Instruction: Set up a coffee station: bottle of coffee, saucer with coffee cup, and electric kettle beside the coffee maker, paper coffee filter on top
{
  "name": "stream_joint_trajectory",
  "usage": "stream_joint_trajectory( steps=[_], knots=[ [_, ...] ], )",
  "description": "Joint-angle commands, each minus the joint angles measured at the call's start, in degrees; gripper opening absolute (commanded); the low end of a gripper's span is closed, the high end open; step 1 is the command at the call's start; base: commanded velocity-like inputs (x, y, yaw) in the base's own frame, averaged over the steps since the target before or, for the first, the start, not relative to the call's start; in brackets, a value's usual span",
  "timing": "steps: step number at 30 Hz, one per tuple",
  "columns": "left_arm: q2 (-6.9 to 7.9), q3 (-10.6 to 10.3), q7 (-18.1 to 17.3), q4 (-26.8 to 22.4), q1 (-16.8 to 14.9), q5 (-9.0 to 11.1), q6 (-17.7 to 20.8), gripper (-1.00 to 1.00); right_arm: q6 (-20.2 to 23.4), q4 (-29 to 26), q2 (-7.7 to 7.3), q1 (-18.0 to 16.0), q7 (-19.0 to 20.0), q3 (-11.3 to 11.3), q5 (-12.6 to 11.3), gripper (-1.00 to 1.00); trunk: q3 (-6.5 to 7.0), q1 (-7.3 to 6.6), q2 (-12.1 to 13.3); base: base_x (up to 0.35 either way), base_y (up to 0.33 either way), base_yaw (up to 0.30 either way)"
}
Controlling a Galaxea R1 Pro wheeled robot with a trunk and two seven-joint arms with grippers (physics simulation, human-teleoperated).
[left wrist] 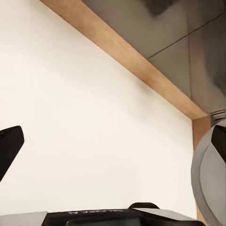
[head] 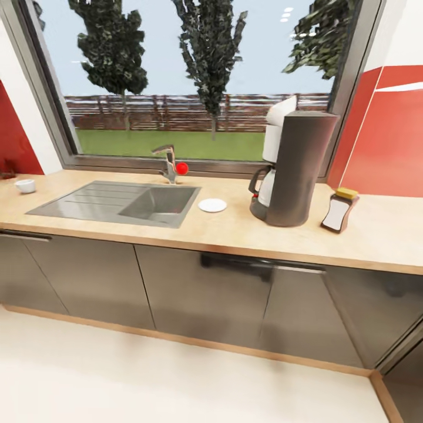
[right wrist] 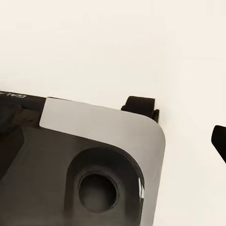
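The coffee maker (head: 296, 170) stands upright on the kitchen countertop (head: 223, 235), right of the sink. Just right of it the bottle of coffee (head: 339, 212) stands on the counter, yellow cap on top. The saucer (head: 212, 205) lies bare between the sink and the coffee maker. Far left on the counter sits the coffee cup (head: 25, 185). The paper coffee filter, electric kettle and kitchen shelf are out of view. My left gripper (left wrist: 113, 143) and right gripper (right wrist: 113, 134) hang low over the cream floor, fingertips (right wrist: 219, 140) spread to the picture edges, holding nothing.
A grey sink (head: 158, 202) with drainboard and a faucet (head: 168, 164) is set into the counter under the window. Dark glossy cabinet fronts (head: 200, 294) with a wooden plinth (left wrist: 132, 61) run below. My own base (right wrist: 94, 160) shows under the right wrist.
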Motion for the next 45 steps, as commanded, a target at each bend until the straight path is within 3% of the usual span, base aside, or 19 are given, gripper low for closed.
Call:
stream_joint_trajectory(
  steps=[1,27,45],
  knots=[
    [0.00,0.5,-0.2,0.1,0.0,-0.4,-0.2,1.00,-0.3,0.1,-0.08,0.0,0.0,-0.5,0.6,1.00,-0.05,0.01,0.0,0.103,0.281,0.024],
    [0.00,0.4,-0.2,0.1,0.0,-0.4,-0.2,1.00,-0.3,0.1,-0.18,0.0,0.0,-0.4,0.6,1.00,-0.05,0.01,0.0,0.107,0.301,-0.024],
    [0.00,0.5,-0.2,0.1,0.0,-0.4,-0.2,1.00,-0.3,0.1,-0.20,0.0,0.0,-0.4,0.6,1.00,-0.05,0.01,0.0,0.012,0.033,-0.249]
  ],
)
